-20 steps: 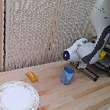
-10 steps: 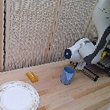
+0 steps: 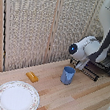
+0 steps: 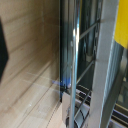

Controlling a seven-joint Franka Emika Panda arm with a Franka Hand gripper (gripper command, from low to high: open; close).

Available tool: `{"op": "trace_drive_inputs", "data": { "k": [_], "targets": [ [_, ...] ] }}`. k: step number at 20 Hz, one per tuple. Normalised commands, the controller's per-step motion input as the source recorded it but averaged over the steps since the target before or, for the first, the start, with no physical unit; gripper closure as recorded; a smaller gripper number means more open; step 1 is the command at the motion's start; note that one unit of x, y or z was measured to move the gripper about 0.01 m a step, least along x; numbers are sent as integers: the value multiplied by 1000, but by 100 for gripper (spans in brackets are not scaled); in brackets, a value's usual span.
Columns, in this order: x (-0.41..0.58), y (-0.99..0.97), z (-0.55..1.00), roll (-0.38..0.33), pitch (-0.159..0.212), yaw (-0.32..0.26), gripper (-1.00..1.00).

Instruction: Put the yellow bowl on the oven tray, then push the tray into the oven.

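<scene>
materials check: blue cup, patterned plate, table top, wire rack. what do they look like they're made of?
Blue cup: matte, uniform colour, likely plastic. Patterned plate: glossy white with a printed rim band, probably ceramic or melamine. Table top: light wood planks, with visible grain and seams. Wire rack: thin dark parallel bars; the wrist view shows bright highlights, so metal.

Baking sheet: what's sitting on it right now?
In the wrist view a bright yellow patch, likely the yellow dish, shows beyond the baking sheet bars. In the exterior view the arm covers the sheet, so whether it rests there cannot be confirmed.
</scene>
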Motion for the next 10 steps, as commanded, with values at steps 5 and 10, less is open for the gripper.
{"op": "trace_drive_inputs", "data": {
  "k": [5,10],
  "targets": [
    [101,-361,146,119,61,0,100],
    [0,-174,189,71,-4,-17,100]
  ]
}}
